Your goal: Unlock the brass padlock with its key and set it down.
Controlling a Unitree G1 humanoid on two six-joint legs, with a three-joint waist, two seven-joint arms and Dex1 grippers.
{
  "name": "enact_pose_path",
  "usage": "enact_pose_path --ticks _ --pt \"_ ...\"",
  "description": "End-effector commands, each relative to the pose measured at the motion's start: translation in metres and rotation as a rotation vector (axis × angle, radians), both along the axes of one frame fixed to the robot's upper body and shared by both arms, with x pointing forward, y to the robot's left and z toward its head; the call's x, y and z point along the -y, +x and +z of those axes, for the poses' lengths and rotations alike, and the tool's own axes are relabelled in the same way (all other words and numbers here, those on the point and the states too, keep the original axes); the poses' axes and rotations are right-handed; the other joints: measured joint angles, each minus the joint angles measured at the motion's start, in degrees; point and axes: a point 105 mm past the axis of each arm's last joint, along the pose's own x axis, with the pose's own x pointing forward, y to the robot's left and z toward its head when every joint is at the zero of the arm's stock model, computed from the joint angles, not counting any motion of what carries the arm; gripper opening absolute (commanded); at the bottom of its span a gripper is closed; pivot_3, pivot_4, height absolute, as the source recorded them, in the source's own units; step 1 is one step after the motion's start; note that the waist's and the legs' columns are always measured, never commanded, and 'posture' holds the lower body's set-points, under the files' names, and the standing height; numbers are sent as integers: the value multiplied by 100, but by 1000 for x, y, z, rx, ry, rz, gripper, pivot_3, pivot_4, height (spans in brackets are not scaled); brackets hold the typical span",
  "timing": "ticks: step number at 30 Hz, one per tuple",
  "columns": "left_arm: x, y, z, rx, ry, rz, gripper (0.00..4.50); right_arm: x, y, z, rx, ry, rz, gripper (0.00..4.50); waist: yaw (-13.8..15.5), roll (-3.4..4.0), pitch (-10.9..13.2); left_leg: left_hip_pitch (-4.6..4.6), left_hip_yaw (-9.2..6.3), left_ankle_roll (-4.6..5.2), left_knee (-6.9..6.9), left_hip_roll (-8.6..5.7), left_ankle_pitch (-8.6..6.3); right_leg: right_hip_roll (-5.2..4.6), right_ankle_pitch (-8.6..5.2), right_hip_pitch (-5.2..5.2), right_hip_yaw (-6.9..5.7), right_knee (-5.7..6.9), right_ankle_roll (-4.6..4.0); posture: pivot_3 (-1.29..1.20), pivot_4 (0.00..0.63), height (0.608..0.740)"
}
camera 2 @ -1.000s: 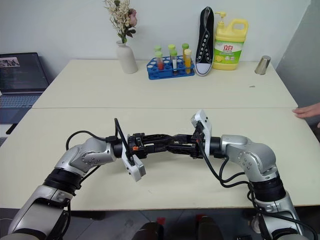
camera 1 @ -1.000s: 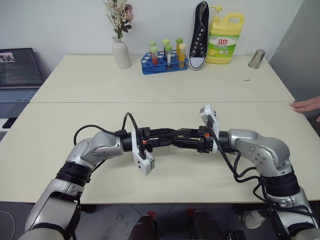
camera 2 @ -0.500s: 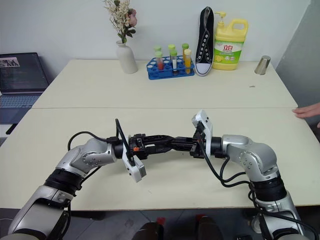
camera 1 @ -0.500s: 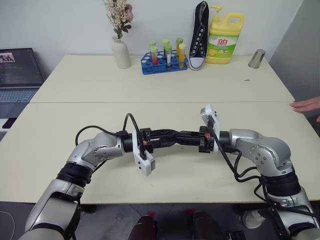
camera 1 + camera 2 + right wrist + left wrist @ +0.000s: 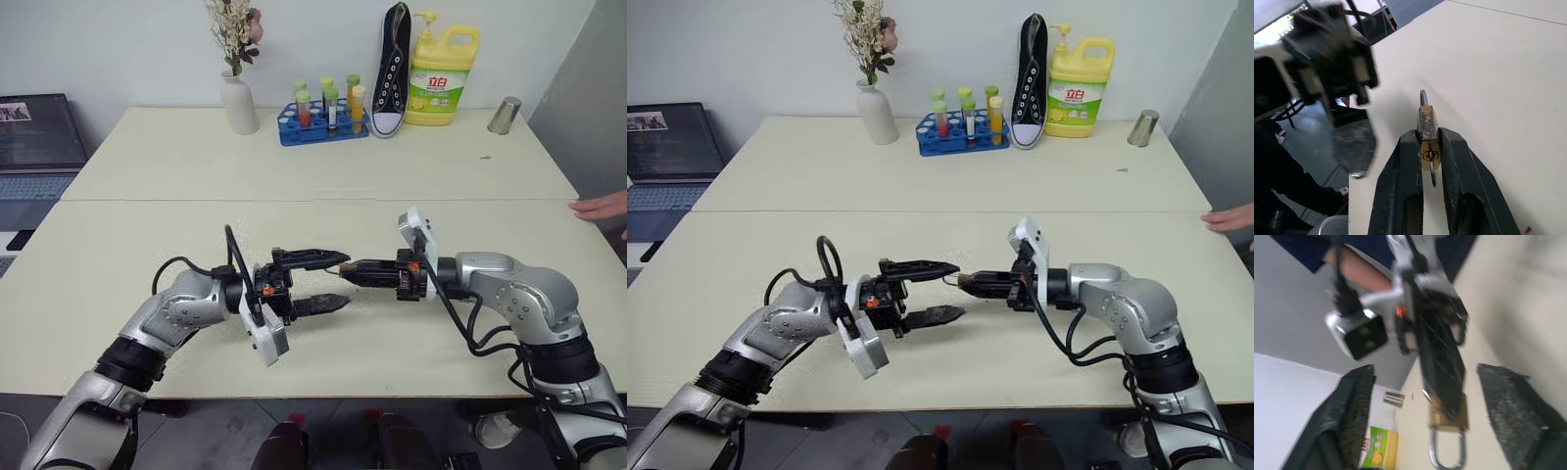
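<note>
The brass padlock (image 5: 1427, 128) is gripped between the two black fingers of the right hand (image 5: 345, 271), held in the air above the cream table (image 5: 294, 176) in front of the robot. In the right wrist view the lock body is seen pinched at its lower end, with the keyhole face turned back toward the wrist and a thin metal piece, probably the key, projecting from it; the silvery shackle (image 5: 1445, 454) is pointed away from the fingers. In the left wrist view the same lock is seen from the other side, hanging past the right hand's fingertips, its shackle loop free of any contact.

The left hand (image 5: 331, 282) is held opposite, its fingers spread wide apart and nothing between them; one finger is raised above the line of the right hand and the other is lowered below it. Both hands are pointed toward each other, roughly level, a posture that is judged to keep the lock steady and reachable by both sides.

Whether the shackle has been released cannot be told. The lock is not yet set down.

Along the far edge of the table a vase of dried flowers (image 5: 235, 93), a blue rack of test tubes (image 5: 321, 116), a black sneaker (image 5: 390, 69), a yellow detergent bottle (image 5: 441, 76) and a metal cup (image 5: 504, 115) are lined up, well apart from the work. A person's hand (image 5: 600, 207) is rested on the table's right edge.
</note>
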Motion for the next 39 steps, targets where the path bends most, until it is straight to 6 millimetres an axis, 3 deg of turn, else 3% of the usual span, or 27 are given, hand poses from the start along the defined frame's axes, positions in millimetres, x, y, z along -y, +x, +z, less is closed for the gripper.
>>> enact_pose_path --ticks 1,3,6,8,12,14,17,21,30,39 --pt "-7 9 25 -58 -116 58 3798 10 1 15 93 -7 -1 163 0 0 0 0 1 2 0 -1 -1 0 0 0 -1 0 0 0 150 740" --pt "-12 21 23 -114 -108 108 3798 12 1 16 108 -18 -2 163 -1 0 0 0 1 18 0 -3 -10 2 0 1 -2 -1 0 0 150 740" --pt "-17 39 7 -287 -54 162 3231 14 -2 18 129 -22 8 163 -19 0 0 1 4 18 0 -1 -10 7 0 1 -3 0 0 0 150 740" --pt "-17 53 -6 -523 -31 193 2603 13 -8 20 137 -21 28 163 -31 0 0 2 5 19 0 -1 -11 8 0 1 -3 1 0 0 150 740" --pt "-15 60 -19 -774 3 199 1384 11 -13 21 143 -19 51 163 -51 0 0 -1 1 19 3 -1 -11 8 0 1 -5 0 0 0 150 740" --pt "-9 62 -20 -918 -28 169 775 9 -17 23 146 -9 66 163 -52 0 0 -1 1 19 2 -1 -11 8 0 1 -6 1 0 0 150 740" --pt "1 62 -17 -1000 -59 120 0 7 -20 25 149 -2 74 163 -51 0 0 -1 0 18 5 -1 -10 8 0 2 -6 1 0 0 150 740" --pt "5 55 -16 -1123 -75 65 0 8 -21 25 149 -1 72 163 -54 -1 0 0 0 -1 6 0 1 8 0 3 -4 -1 0 0 150 740" --pt "-1 48 -7 -1195 -97 59 0 11 -17 22 150 -16 51 163 -52 -1 0 0 0 -2 5 1 1 8 0 3 -3 -1 0 0 150 740" --pt "2 32 -16 -1231 -27 37 0 11 -15 21 144 -10 50 163 -39 -1 0 0 2 -2 4 1 1 7 0 3 -2 -3 0 0 150 740"
